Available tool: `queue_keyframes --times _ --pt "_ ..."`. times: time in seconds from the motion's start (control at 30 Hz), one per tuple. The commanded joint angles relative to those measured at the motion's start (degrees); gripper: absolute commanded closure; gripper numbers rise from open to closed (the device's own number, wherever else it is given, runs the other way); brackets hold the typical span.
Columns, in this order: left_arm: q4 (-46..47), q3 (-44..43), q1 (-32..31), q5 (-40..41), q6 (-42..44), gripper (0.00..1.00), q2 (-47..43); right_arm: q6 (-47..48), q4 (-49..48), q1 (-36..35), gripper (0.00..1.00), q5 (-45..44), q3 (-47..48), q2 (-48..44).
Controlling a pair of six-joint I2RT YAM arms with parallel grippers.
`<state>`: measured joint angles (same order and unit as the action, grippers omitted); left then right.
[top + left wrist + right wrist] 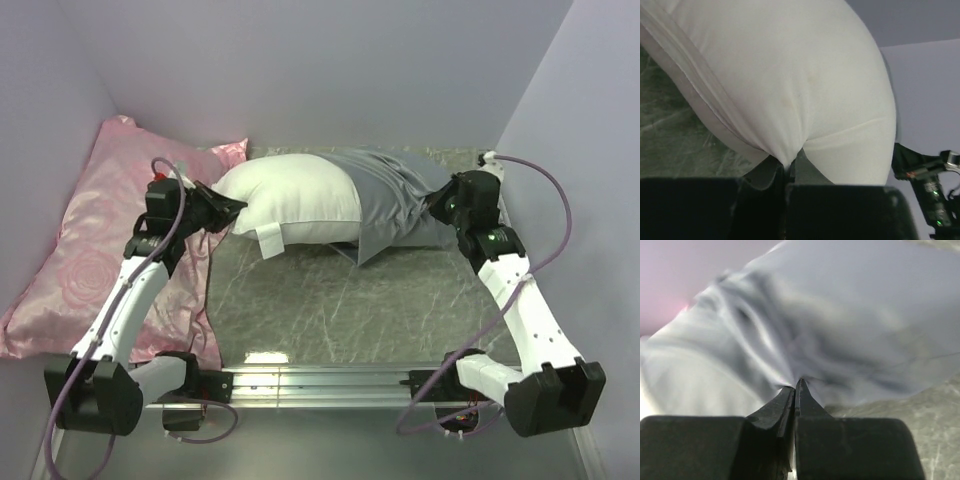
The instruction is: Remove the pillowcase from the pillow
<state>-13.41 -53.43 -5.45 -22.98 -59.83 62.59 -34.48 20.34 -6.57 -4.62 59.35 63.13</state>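
Observation:
The plump white pillow [295,198] is held up above the back middle of the table, its left half bare. The shiny grey-blue pillowcase [395,195] still covers its right half, bunched and wrinkled. My left gripper [232,210] is shut on the pillow's left end; in the left wrist view the white fabric [790,90] is pinched between the fingers [771,172]. My right gripper [437,207] is shut on the pillowcase's right end; in the right wrist view the grey satin [840,325] pulls into folds at the fingertips [805,392].
A pink rose-patterned satin pillow [85,250] lies along the left wall, under my left arm. The table top [340,300] is grey marbled. Lilac walls close in at the back and both sides. A white tag [268,240] hangs from the pillow's front.

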Motion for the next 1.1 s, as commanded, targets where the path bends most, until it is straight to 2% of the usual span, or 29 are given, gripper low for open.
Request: queue_keyframes --times 0.0,0.1,0.13,0.2,0.23,0.27,0.33,0.37,0.4,0.5,0.63,0.7,0.73,0.87,1.03,1.07 --pt "7.8 3.1 -3.1 3.8 5.4 0.99 2.0 2.3 -2.7 -3.7 1.0 -5.9 1.4 -3.9" --pt "9.1 7.6 -3.7 3.0 6.2 0.87 1.9 2.9 -3.7 -6.3 1.0 -2.4 -3.3 -5.6" --pt "9.2 8.4 -3.7 2.7 6.5 0.71 1.2 3.1 -3.3 -7.4 1.0 -2.9 -4.3 -6.3" --pt "8.1 9.6 -3.7 2.0 8.0 0.54 -0.1 3.9 -2.6 -9.6 1.0 -3.9 -7.7 -8.2" --pt "7.1 9.4 -3.7 2.7 8.8 0.4 -2.4 4.1 -2.2 -10.0 1.0 -4.0 -8.5 -8.9" --pt "4.7 8.4 -3.7 3.4 10.6 0.34 -3.8 4.4 -1.6 -10.2 0.97 -3.8 -9.9 -10.3" --pt "2.1 5.7 -3.7 5.6 13.5 0.26 -7.5 4.4 -1.4 -10.9 0.84 -3.2 -10.9 -12.1" --pt "-0.5 4.7 -3.7 6.4 14.3 0.25 -8.5 4.8 -1.1 -11.2 0.79 -2.4 -11.4 -13.7" --pt "-0.9 3.6 -3.7 6.8 15.2 0.23 -9.3 4.9 -0.6 -11.5 0.68 -2.3 -11.4 -14.6" --pt "-3.6 -1.1 -3.8 8.1 17.0 0.22 -8.3 5.7 1.2 -12.7 0.52 -2.3 -9.4 -17.2" --pt "-2.8 -5.6 -5.3 9.1 17.1 0.21 -3.3 7.6 0.5 -13.6 0.39 -1.2 -5.9 -18.7" --pt "-2.8 -9.4 -8.0 11.8 18.3 0.2 -0.4 10.2 0.6 -13.5 0.34 -0.8 -1.8 -14.7" --pt "-4.4 -11.0 -9.0 13.4 18.8 0.2 3.8 11.6 0.4 -13.6 0.33 0.7 0.0 -12.5" --pt "-4.8 -17.5 -13.1 16.3 20.2 0.19 13.6 20.0 1.3 -13.6 0.29 3.7 12.8 4.4" --pt "-3.6 -19.3 -19.4 17.1 20.6 0.19 24.2 24.8 3.0 -14.0 0.26 8.0 25.4 19.8" --pt "-2.9 -18.2 -20.2 17.1 20.5 0.2 25.2 26.3 4.3 -14.2 0.26 8.0 30.6 25.3"
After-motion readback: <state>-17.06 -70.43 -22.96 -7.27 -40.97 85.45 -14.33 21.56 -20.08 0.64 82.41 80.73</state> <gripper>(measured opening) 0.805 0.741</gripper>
